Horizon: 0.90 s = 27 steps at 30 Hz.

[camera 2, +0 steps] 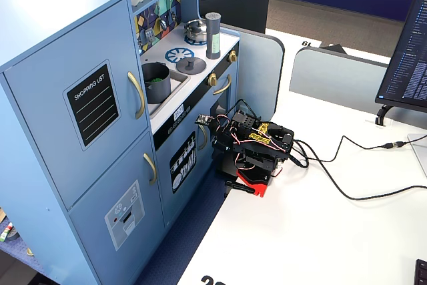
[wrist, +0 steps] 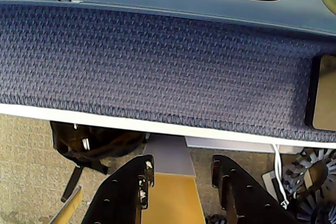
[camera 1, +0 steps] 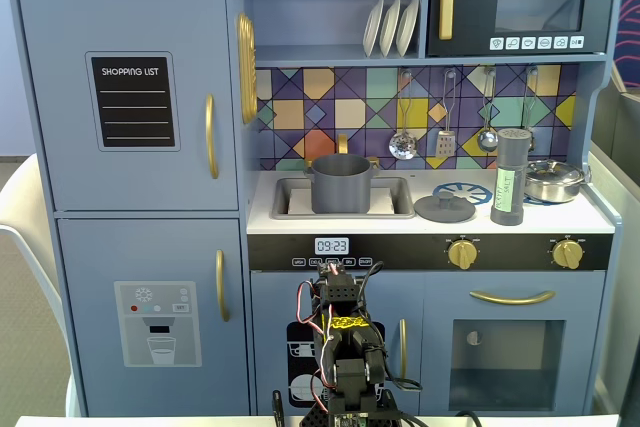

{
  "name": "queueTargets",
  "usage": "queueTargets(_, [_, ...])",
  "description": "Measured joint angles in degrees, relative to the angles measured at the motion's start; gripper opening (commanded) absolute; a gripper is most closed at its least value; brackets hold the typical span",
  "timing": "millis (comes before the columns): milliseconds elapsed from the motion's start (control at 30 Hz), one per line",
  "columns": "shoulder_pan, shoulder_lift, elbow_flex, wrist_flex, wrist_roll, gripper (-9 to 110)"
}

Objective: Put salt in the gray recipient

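Your jaws stand slightly apart and hold nothing: in the wrist view the two black fingers (wrist: 134, 190) show a gap with a yellow strip and floor behind it, and the camera looks down past the tabletop edge onto a blue woven mat (wrist: 157, 66). In both fixed views your arm (camera 1: 343, 347) is folded low on the white tabletop (camera 2: 320, 231), in front of the toy kitchen's lower doors and well below the counter. Reading one fixed view from left to right, you have the tall fridge door with its shopping-list panel (camera 1: 133, 102) and gold handle, then the sink (camera 1: 290, 202), where the gray recipient (camera 1: 341, 183) stands upright inside the basin with its mouth open. Just right of the sink a flat gray lid (camera 1: 445, 207) with a knob lies on the counter, partly over the blue burner ring (camera 1: 462, 191). Next comes the salt (camera 1: 511, 177), upright on the counter, right of the lid and apart from it, its pale green label facing you. A shiny steel pan (camera 1: 554, 180) sits just beside the salt on the right burner. Ladles and a spatula (camera 1: 445, 137) hang on the wall behind. Between your jaws and the salt stand the counter's front edge and the gold knobs (camera 1: 461, 253). In the other fixed view, cables (camera 2: 347, 165) trail across the tabletop from the arm toward a monitor (camera 2: 407, 45).
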Motion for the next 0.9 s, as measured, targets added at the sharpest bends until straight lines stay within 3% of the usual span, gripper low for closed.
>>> queueTargets(700, [5.54, 0.0, 0.0, 0.0, -0.18, 0])
queueTargets(900, [13.54, -1.49, -3.96, 0.0, -5.54, 0])
